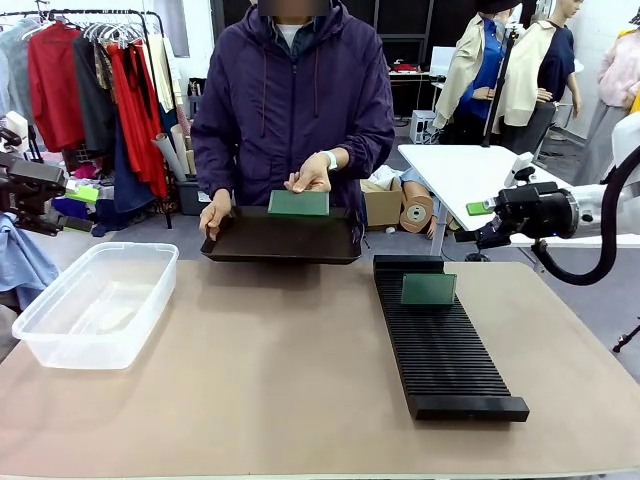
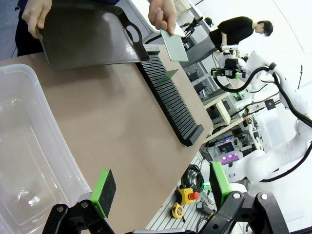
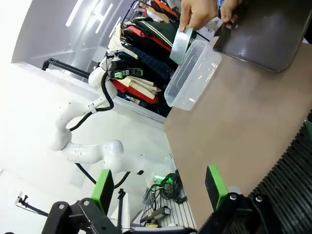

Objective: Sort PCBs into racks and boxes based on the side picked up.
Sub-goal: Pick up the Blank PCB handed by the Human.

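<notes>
Jaws released, empty on both: left gripper [image 2: 161, 187] well left of the black rack [image 1: 445, 350], right gripper [image 3: 159, 187] near its far end; a PCB [image 1: 428, 289] stands in its far slots.

We see bright, even overhead light, soft shadows on the counter [image 1: 280, 380], glints on the clear box [image 1: 95, 300], and washed-out, bowed wrist-view edges.

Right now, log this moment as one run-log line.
left fingers open | right fingers open | person: one hand holds tray, other hand holds PCB | rack: second PCB standing in a slot
</notes>
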You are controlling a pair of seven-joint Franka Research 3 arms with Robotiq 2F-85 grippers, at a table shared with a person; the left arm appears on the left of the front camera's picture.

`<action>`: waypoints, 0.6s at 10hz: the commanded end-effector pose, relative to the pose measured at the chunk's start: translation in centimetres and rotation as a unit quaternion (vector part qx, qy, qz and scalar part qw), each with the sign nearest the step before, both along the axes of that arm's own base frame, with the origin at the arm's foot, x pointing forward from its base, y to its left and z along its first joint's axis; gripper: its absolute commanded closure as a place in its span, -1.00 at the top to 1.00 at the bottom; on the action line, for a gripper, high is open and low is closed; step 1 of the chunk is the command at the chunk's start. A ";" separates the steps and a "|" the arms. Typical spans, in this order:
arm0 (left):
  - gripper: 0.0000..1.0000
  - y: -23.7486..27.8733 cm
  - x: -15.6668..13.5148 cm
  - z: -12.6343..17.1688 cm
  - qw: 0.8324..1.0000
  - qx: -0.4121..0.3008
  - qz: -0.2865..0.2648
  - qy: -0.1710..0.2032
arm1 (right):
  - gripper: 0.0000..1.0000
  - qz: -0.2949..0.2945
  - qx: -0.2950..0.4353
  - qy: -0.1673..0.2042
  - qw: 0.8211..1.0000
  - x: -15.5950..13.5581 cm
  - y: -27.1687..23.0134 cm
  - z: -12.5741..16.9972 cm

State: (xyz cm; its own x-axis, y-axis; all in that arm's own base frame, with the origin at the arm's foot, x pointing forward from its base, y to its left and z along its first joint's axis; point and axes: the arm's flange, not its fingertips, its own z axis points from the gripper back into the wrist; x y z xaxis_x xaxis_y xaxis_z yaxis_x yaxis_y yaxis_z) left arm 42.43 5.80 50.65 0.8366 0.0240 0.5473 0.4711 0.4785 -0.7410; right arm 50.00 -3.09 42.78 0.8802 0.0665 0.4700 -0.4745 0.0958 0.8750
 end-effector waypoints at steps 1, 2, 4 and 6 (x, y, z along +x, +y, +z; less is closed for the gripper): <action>1.00 0.0 -0.2 0.2 1.000 -0.003 -0.003 -0.001 | 1.00 0.004 0.020 0.017 1.000 -1.0 0.0 0.9; 1.00 0.0 -0.2 0.2 1.000 -0.003 -0.003 -0.001 | 1.00 0.005 0.035 0.025 0.999 -0.9 -0.1 0.7; 1.00 0.0 -0.2 0.2 1.000 -0.003 -0.003 -0.001 | 1.00 0.008 0.051 0.044 0.998 -0.8 -0.3 0.5; 1.00 0.0 -0.2 0.2 1.000 -0.003 -0.003 -0.001 | 1.00 0.012 0.020 0.010 1.000 -0.7 0.0 0.4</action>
State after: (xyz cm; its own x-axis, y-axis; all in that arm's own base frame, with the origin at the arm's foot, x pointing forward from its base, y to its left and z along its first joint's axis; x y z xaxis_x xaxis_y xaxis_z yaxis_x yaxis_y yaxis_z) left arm 42.43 5.80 50.65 0.8366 0.0240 0.5473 0.4711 0.4785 -0.7410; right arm 49.27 -3.17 42.87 0.8949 0.0679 0.4411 -0.4440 0.0348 0.8954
